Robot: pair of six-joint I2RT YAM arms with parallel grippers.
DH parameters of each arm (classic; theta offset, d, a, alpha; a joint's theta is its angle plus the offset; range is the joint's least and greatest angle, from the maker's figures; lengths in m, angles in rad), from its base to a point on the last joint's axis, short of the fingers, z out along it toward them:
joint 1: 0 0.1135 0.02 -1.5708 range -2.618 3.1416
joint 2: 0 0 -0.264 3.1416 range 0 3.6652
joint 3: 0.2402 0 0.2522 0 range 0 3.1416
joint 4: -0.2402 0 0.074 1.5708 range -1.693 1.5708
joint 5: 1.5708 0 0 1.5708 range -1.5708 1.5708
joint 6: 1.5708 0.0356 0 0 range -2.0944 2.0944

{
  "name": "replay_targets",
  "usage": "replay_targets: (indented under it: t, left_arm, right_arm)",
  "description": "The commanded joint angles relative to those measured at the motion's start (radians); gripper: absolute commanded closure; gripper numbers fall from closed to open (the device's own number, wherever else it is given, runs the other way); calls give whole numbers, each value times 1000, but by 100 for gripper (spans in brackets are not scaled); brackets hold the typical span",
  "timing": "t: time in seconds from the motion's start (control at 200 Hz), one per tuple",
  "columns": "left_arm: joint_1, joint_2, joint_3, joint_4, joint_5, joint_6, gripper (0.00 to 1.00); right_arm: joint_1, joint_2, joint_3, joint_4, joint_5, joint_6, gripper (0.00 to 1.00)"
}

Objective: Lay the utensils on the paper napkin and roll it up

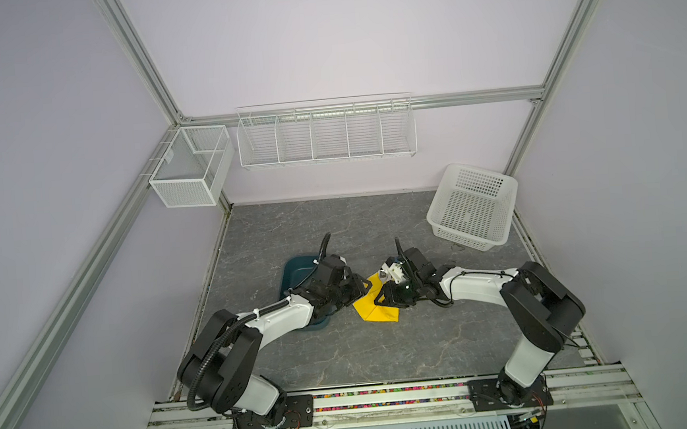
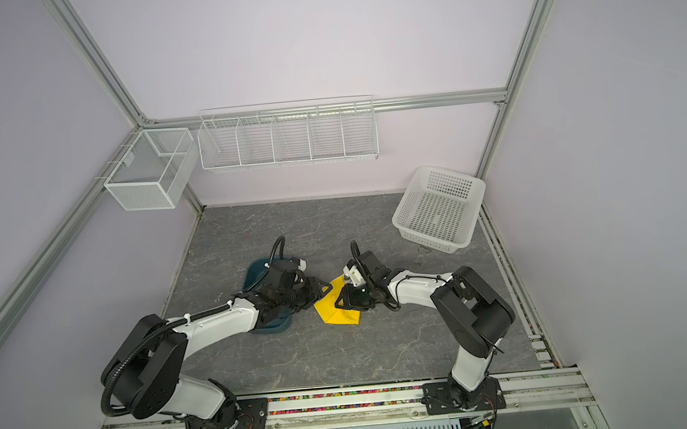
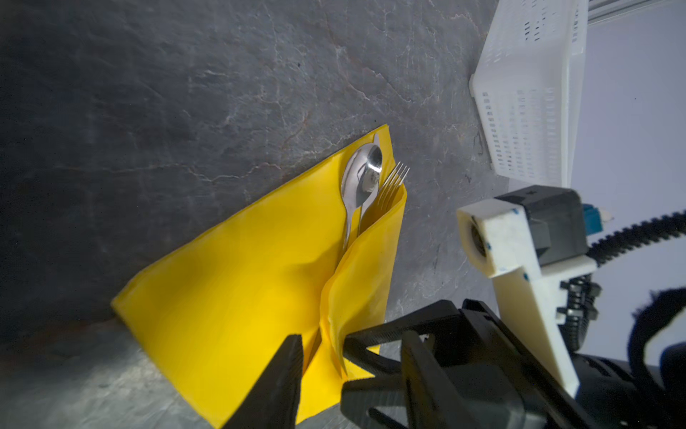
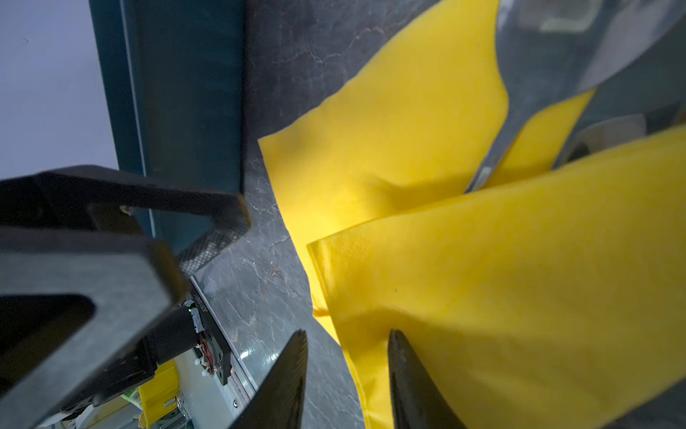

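One grey marbled tabletop [image 1: 343,360] is lying within lilac walls [image 1: 321,39]. Paper napkin [image 1: 375,310] is lying mid-table between both claws, one raised flap covering the spoon [image 3: 362,174] and fork [image 3: 393,182] handles. Left claw [image 4: 211,245] is standing spread beside it. Right claw [image 4: 347,382] is standing spread, the flap edge between its jaws.

A robotics lab cell: aluminium framing [image 1: 470,97], two bench-mounted arms [image 1: 274,319].
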Motion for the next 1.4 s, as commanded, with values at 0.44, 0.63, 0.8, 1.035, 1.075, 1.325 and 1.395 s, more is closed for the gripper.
replay_targets:
  t: [0.44, 0.63, 0.8, 1.035, 1.075, 1.325, 1.395]
  left_arm:
    - [3, 170, 88, 8, 125, -1, 58]
    - [3, 188, 79, 34, 115, -10, 68]
    - [2, 207, 78, 70, 146, -12, 90]
    - [3, 184, 51, 69, 122, 14, 100]
    - [3, 186, 50, 70, 125, 21, 100]
    - [2, 182, 38, 54, 136, 51, 100]
    - [2, 177, 33, 47, 128, 58, 100]
  right_arm:
    - [6, -36, -17, 3, -8, 3, 61]
    - [7, -34, -12, 5, -16, 3, 62]
    - [6, -33, -5, 3, -18, 3, 62]
    - [5, -127, -39, -31, 36, 12, 61]
    - [3, -152, -50, -43, 55, 18, 63]
    - [2, -229, -158, -31, 94, 88, 81]
    - [5, -235, -189, -5, 92, 116, 85]
